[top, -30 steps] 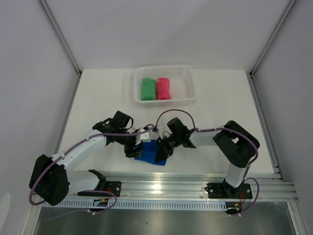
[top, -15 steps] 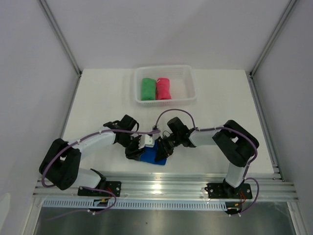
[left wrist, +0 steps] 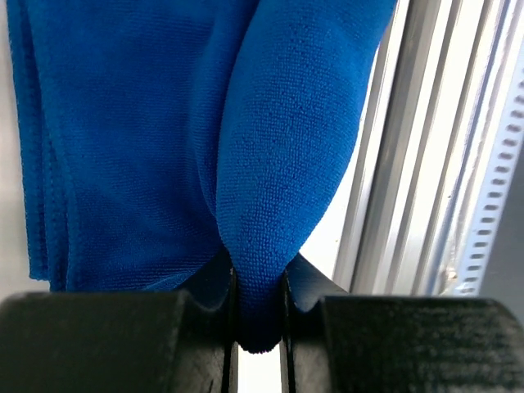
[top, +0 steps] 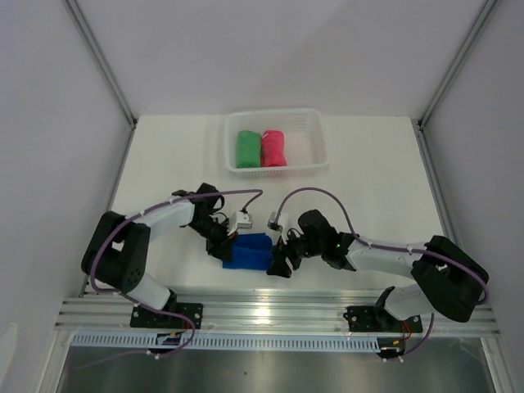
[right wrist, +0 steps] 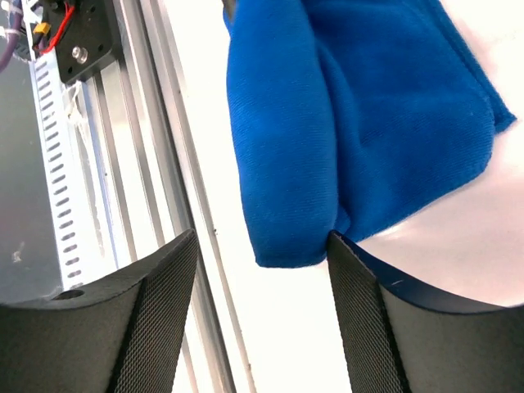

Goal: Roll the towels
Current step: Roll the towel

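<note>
**Fig.** The royal blue microfibre towel (top: 250, 251), bunched into a thick, loose pad and not yet a tight roll, lies on the white table (top: 164, 164) at 6 o'clock, just beside the aluminium rail (top: 327, 309) along the near edge. At the towel's 9 o'clock, the left gripper (left wrist: 260, 282) has its jaws drawn almost together on a raised fold of the blue cloth. This pinch presumably anchors that end so the layers cannot unwind. At the towel's 4 o'clock, the right gripper (right wrist: 260, 246) holds its fingers (right wrist: 164, 311) wide apart around a corner of the cloth without clamping it. Whether one pad brushes the fabric cannot be told from the wrist view. The stance would suit a fresh grip for another turn of the roll. At 12 o'clock, the white slotted plastic basket (top: 319, 139) holds the green rolled microfibre towel (top: 246, 148) and the pink-red rolled microfibre towel (top: 273, 148). These two lie side by side, touching, and appear finished.
</note>
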You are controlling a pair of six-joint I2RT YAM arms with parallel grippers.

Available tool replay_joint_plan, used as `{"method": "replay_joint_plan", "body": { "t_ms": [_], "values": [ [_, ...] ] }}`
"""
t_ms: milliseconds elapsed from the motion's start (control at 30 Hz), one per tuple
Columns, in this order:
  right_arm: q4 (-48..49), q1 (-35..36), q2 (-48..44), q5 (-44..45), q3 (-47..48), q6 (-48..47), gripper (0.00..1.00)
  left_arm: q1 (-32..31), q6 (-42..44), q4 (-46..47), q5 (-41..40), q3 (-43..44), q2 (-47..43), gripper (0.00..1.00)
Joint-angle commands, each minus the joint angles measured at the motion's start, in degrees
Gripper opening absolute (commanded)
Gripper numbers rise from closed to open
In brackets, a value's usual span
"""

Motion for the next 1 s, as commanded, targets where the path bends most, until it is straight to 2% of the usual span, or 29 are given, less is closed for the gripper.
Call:
{"method": "replay_joint_plan", "body": {
  "t_ms": [0,100,433,533,567,633,667,967],
  "values": [
    [9.6,1.0,-1.4,2.4,-3.8,-1.7,0.68,2.7,0.1,-3.5,5.4,2.5,2.2,0.01],
    [14.8,1.8,0.2,3.6,-4.6,-1.6,0.69,3.1,0.4,-3.0,5.8,1.8,2.8,0.05],
    [23.6,2.7,9.1,3.8,-3.9,1.1,0.67,4.2,2.1,-4.3,7.0,2.4,4.2,0.09],
    [24.7,3.0,10.4,3.0,-3.8,2.1,0.56,4.7,2.4,-4.5,6.7,2.5,4.1,0.11],
    [25.1,2.9,11.1,1.8,-3.5,2.5,0.36,5.0,2.5,-4.8,6.6,2.5,3.9,0.12],
    [24.8,2.5,11.6,0.5,-2.9,5.1,0.16,5.2,2.8,-5.0,6.6,2.5,3.6,0.3],
    [22.8,2.3,11.9,-0.6,-1.8,6.0,0.01,5.2,2.7,-5.2,6.5,2.5,3.2,0.39],
    [8.5,1.3,12.3,-2.4,2.5,17.2,0.0,8.2,3.4,-8.9,8.6,5.2,-2.5,0.55]
  ]
}}
